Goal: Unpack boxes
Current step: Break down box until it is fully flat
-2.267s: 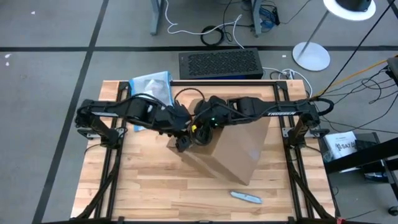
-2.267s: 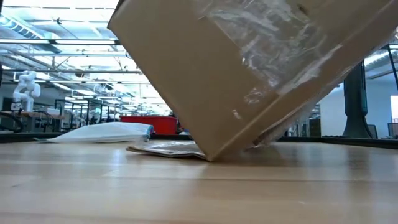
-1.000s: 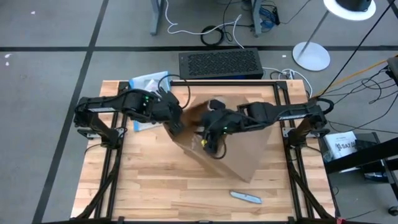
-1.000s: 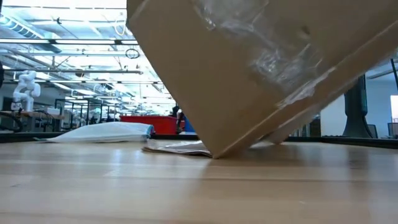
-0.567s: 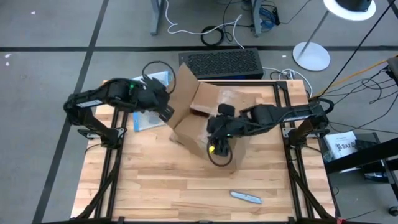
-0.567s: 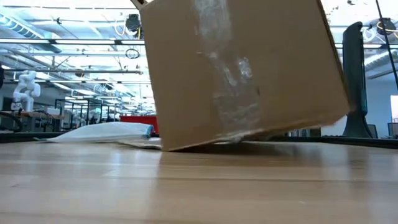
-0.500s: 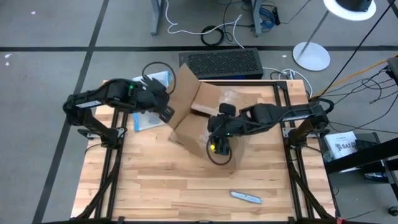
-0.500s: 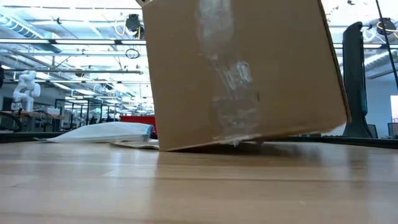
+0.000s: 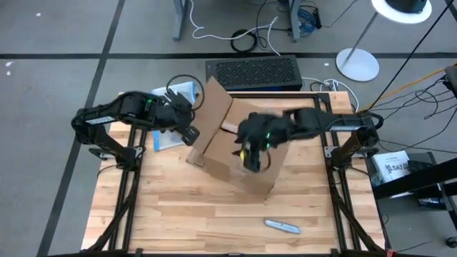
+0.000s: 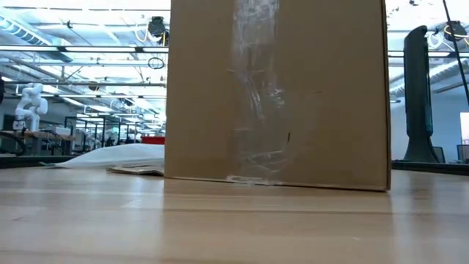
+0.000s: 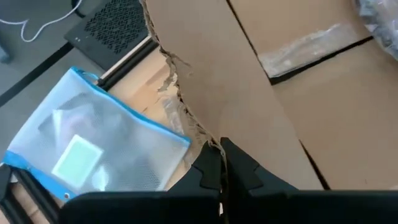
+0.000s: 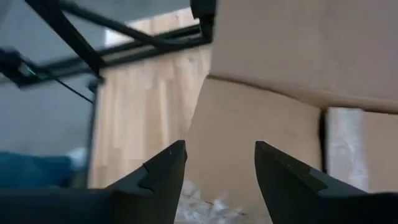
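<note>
The carton point(image 9: 239, 153) stands square on mid-table, light and stiff-walled yet tear-prone at its ragged flap — the left gripper point(image 11: 222, 163) pinches that flap's edge, the right gripper point(image 12: 217, 158) hovers part open, empty, over the opening.

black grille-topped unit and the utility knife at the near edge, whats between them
In the high view, the open cardboard box stands between the grille-topped unit and the knife.

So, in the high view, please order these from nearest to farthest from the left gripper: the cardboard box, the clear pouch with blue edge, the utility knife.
From the left gripper:
1. Cardboard box: its raised flap is pinched in the shut fingers.
2. Clear pouch: just behind, at the table's far-left corner.
3. Utility knife: farthest, near the front edge, right of centre.
</note>
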You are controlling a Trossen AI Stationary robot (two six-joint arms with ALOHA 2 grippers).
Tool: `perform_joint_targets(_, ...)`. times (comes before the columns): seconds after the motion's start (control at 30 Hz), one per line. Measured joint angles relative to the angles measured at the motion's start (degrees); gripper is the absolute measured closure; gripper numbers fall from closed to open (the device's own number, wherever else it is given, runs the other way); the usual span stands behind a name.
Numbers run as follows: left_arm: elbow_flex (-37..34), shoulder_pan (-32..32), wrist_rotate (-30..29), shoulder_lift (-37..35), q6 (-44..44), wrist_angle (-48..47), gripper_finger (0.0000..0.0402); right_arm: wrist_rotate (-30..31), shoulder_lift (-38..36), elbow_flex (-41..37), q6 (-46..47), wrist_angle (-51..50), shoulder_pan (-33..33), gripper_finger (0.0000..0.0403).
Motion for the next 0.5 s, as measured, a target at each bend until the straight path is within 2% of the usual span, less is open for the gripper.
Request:
perform_joint_targets(0.1,0.00,-0.87,-0.01,-0.04,0.97,1.45,0.0401,-7.31,-0.02,3.71,1.00,-2.92,-3.97,0.0218)
perform_joint_targets(0.3,0.00,-2.49,0.38,-0.02,7.31,1.88,0.0401,-19.39,-0.13,7.14,-3.97,-13.68,-10.97,0.0218)
perform_joint_targets(0.5,0.02,-3.15,0.99,-0.02,10.83,1.90,0.0401,-22.89,0.63,7.11,-17.27,-24.34,-12.95,0.0218)
